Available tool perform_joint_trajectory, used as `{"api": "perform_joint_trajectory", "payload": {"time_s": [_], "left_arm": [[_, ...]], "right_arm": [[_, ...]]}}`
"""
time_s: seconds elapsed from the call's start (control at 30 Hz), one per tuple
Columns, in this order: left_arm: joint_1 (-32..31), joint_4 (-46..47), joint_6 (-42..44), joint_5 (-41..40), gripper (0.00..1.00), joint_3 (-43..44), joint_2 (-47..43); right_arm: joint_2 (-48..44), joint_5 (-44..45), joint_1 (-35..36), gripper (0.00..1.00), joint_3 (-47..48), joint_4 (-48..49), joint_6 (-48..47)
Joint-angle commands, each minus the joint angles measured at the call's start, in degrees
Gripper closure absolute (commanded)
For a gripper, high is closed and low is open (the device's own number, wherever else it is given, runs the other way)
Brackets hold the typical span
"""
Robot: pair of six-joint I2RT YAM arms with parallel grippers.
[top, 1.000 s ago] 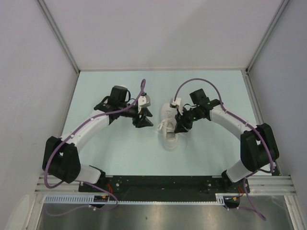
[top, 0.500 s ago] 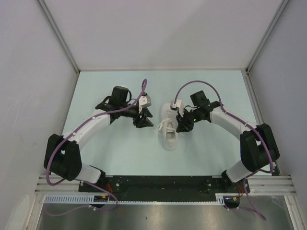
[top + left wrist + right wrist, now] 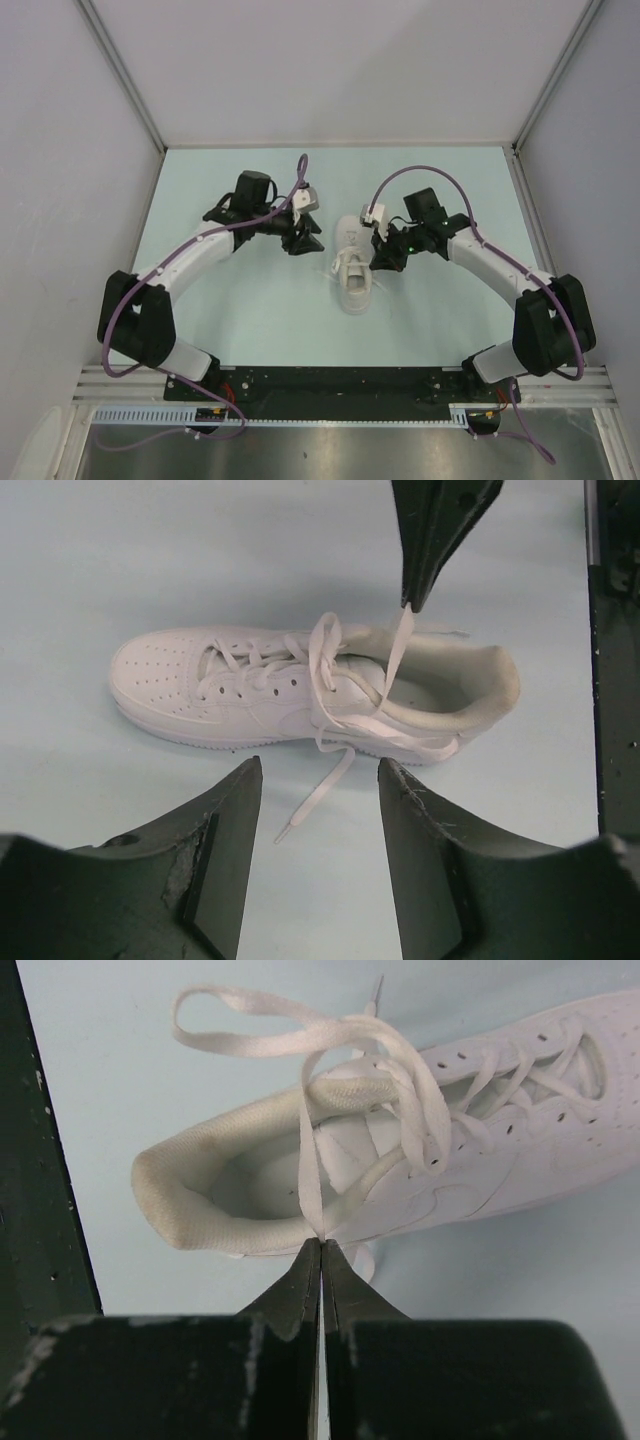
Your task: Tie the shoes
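- Only one white shoe point(image 3: 352, 268) shows in any view. It sits at the centre of the top view on the pale desk point(image 3: 250, 310), between the two arms, lying lengthwise up and down the frame and apparently resting on its sole.
- The right end effector point(image 3: 321, 1245) is pinched closed on one lace strand point(image 3: 308, 1150). It grips just beside the padded collar, at the lower centre of the right wrist view. In the left wrist view its dark tip enters from the upper right, with the strand hanging from it.
- The left end effector point(image 3: 318, 768) has its fingers spread apart and grips nothing. It hovers just beside the shoe's flank, and the loose lace end point(image 3: 312, 798) lies on the desk between its fingers at the lower centre of that view.
- Step in hand, as I judge it: gathering the two lace ends. A slack loop point(image 3: 250, 1035) lies at the upper left of the right wrist view, but no knot or bow appears, so the tying looks barely begun.
- The next move probably calls for the left end effector to drop onto the loose lace end and close on it. The lace is thin and flat against the desk, so the pinch must be low and well centred. The shoe is light and may shift if the held strand is pulled.
- No brand name, label or writing can be read on the shoe or elsewhere.
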Motion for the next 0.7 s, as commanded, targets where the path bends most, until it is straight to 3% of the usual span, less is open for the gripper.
{"api": "perform_joint_trajectory", "payload": {"time_s": [0.0,0.13,0.67], "left_arm": [[-0.31,4.24,-4.17,1.10,0.46,4.40,2.21],[-1.63,3.54,-5.41,1.27,0.58,8.61,5.73],[-5.58,1.08,-9.62,2.60,0.62,12.22,14.87]], "right_arm": [[-4.00,-2.30,0.08,1.00,0.32,2.57,2.32],[-4.27,-2.30,0.87,1.00,0.32,3.97,4.08],[-3.83,-1.59,1.49,1.00,0.32,4.94,4.96]]}}
